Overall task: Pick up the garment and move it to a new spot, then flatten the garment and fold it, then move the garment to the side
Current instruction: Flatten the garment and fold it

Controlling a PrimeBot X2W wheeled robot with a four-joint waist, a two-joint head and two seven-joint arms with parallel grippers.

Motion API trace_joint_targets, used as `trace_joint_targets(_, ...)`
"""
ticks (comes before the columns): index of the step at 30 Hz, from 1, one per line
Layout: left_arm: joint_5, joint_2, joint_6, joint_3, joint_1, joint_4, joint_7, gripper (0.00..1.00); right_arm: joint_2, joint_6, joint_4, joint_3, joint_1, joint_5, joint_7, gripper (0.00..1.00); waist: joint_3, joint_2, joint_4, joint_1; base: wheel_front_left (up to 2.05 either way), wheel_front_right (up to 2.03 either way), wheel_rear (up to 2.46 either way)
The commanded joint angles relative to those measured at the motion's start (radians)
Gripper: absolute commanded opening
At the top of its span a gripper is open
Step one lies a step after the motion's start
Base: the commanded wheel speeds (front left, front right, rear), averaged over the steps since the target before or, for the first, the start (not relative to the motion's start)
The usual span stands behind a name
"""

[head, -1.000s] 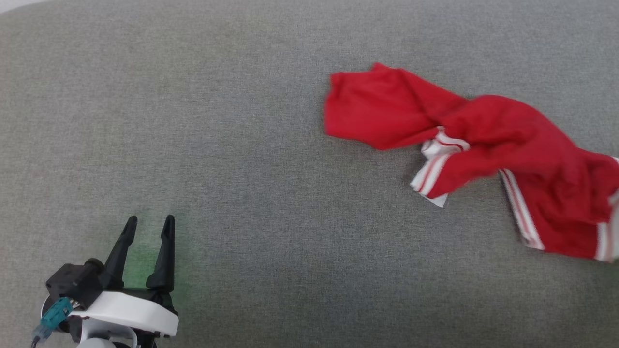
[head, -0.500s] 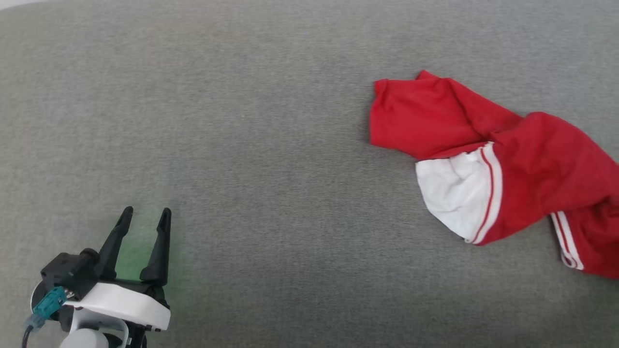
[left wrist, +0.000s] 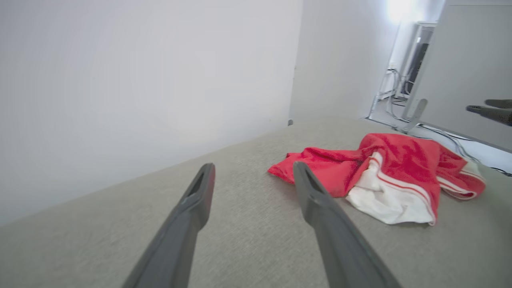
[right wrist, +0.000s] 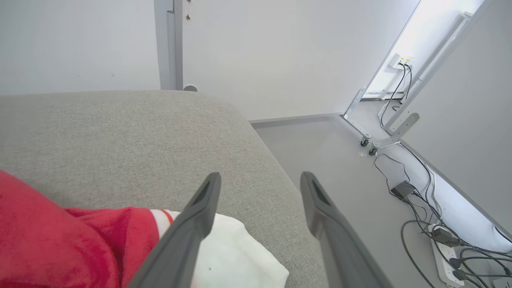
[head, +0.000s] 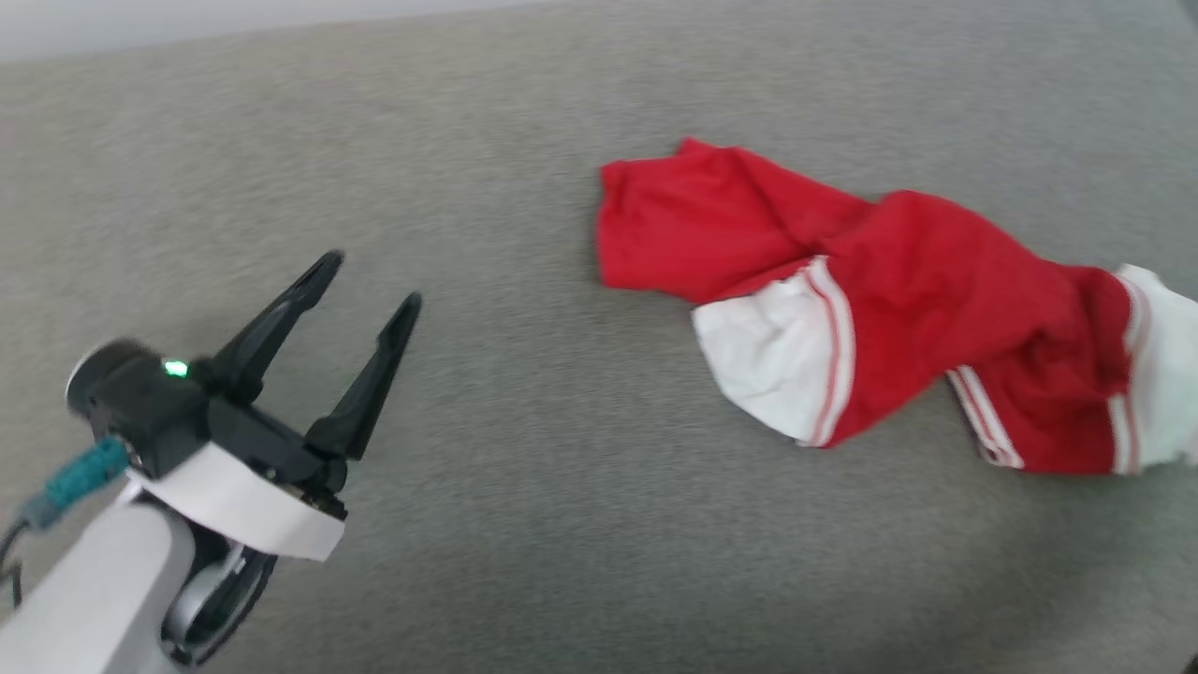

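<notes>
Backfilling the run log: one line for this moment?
garment: crumpled, lying free | left gripper: open, empty | right gripper: open, empty

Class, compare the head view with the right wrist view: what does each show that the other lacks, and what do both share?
Head view: the open left gripper over the grey cushion, and the middle white sleeve. Right wrist view: the open right gripper, the floor and a power strip. Both: the crumpled red garment, its end sleeve, the cushion.
</notes>
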State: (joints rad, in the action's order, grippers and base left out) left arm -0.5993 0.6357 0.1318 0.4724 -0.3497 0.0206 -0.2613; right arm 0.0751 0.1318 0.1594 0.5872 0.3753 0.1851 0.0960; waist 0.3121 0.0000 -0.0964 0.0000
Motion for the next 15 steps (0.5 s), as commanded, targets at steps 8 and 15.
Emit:
trace_joint_targets(8, -0.371, 0.158, -0.002, 0.44, -0.321, 0.062, 0.433, 1.0, -0.025, -0.002, -0.039, -0.18, -0.057, -0.097, -0.098, 1.0, 0.018, 0.0, -0.155, 0.0, 0.0, 0.0, 0.0)
trace_joint_targets(15, -0.562, 0.129, -0.002, 0.556, -0.49, -0.037, 0.681, 1.0, -0.025, -0.002, -0.02, -0.264, -0.075, -0.181, -0.143, 1.0, 0.072, 0.0, -0.233, 0.0, 0.0, 0.0, 0.0)
